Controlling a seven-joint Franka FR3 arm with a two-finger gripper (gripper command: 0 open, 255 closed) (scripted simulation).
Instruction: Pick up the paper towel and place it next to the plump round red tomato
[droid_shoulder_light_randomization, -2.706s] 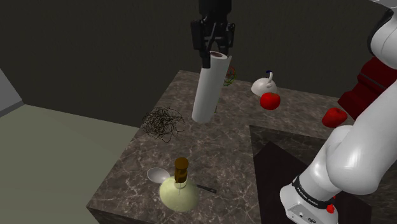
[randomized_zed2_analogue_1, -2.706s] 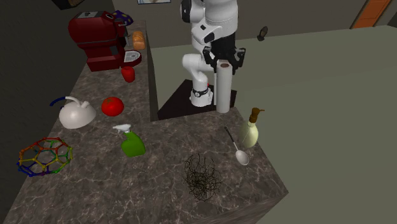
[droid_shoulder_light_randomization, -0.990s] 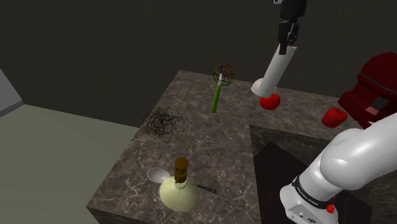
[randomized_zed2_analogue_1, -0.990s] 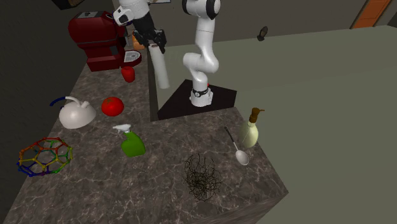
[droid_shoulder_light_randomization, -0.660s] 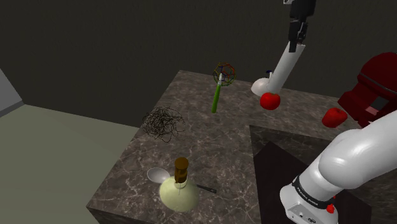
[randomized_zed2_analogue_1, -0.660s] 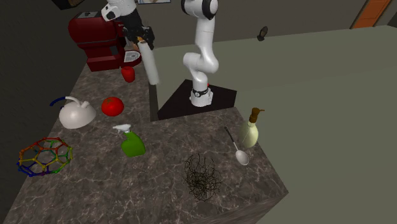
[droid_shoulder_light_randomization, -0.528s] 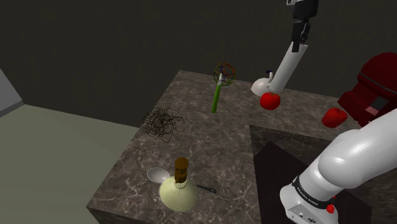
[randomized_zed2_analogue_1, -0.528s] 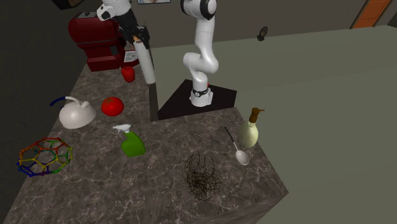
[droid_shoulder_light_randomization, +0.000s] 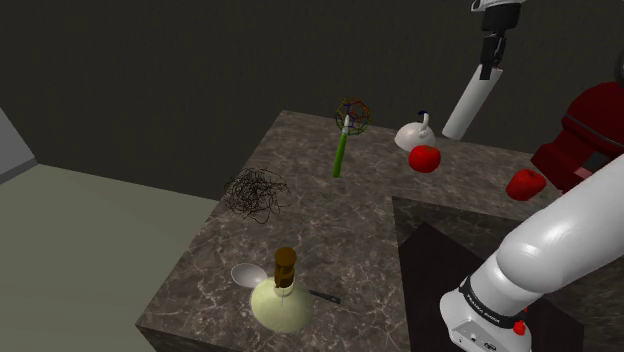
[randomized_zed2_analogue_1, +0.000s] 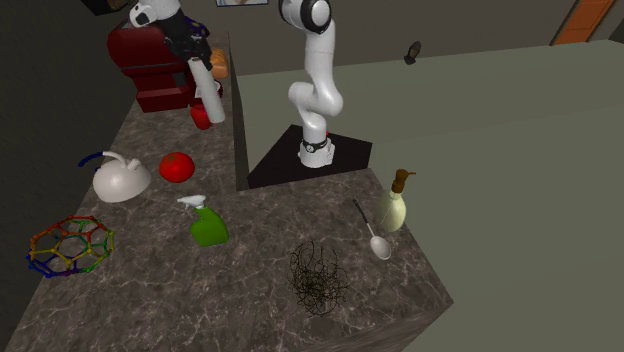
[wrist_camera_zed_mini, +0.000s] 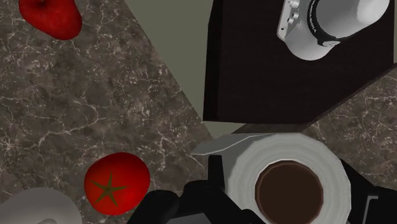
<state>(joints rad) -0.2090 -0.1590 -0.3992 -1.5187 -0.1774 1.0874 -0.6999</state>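
The towel (droid_shoulder_light_randomization: 470, 102) is picked up: the tool (droid_shoulder_light_randomization: 491, 52) has its top end clamped, and it hangs tilted over the worktop (droid_shoulder_light_randomization: 330, 215), near the tomato (droid_shoulder_light_randomization: 425, 158). Setting it down beside the tomato is still to do. Half a second ago it hung closer to the tomato, and now it's swung off toward the red machine (droid_shoulder_light_randomization: 590, 130).

You are holding the arm (droid_shoulder_light_randomization: 560, 240) stretched to the shoulder view's upper right, gripper (droid_shoulder_light_randomization: 490, 62) clasping the paper towel (droid_shoulder_light_randomization: 472, 103).
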